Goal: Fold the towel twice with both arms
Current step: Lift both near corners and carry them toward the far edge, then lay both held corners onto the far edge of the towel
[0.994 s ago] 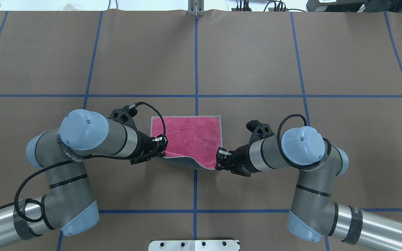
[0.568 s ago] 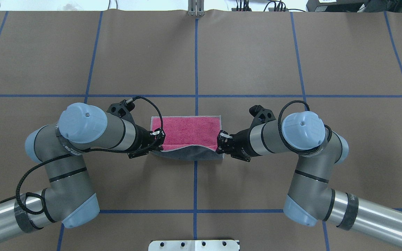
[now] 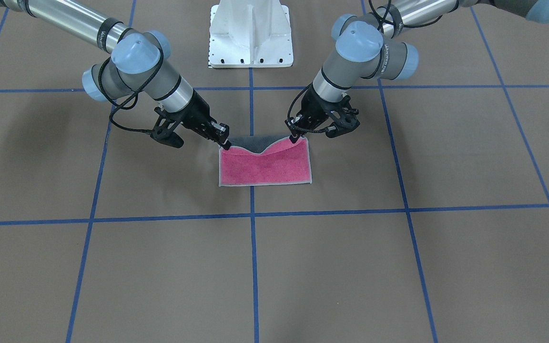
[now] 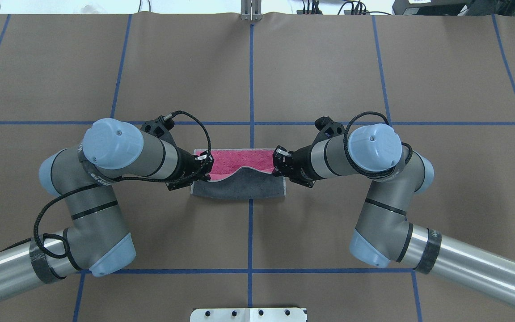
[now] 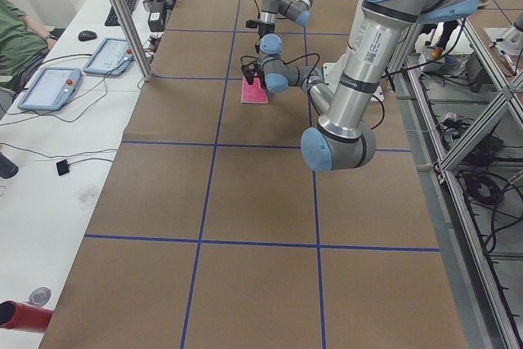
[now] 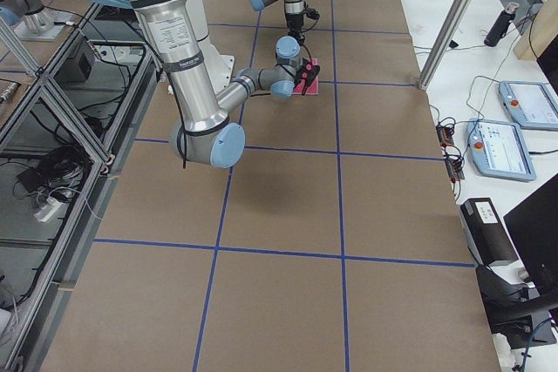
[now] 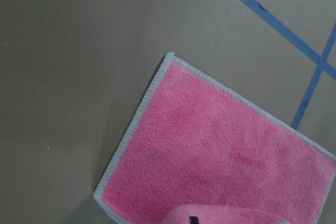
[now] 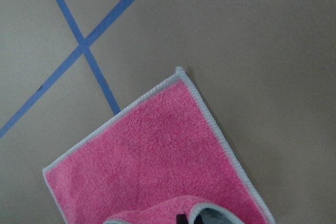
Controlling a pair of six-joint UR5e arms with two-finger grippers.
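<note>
Together pinching towel point(image 4: 239, 188), left hand point(image 4: 207, 173), right hand point(image 4: 277, 167)

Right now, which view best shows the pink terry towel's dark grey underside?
Overhead exterior: the pink terry towel shows its grey face across the whole flap. Front-facing: a grey sliver. Wrist views: mostly pink. Side views: tiny.

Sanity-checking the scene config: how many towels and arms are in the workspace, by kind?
towel: 1
arms: 2 (left arm, right arm)
total: 3
</note>
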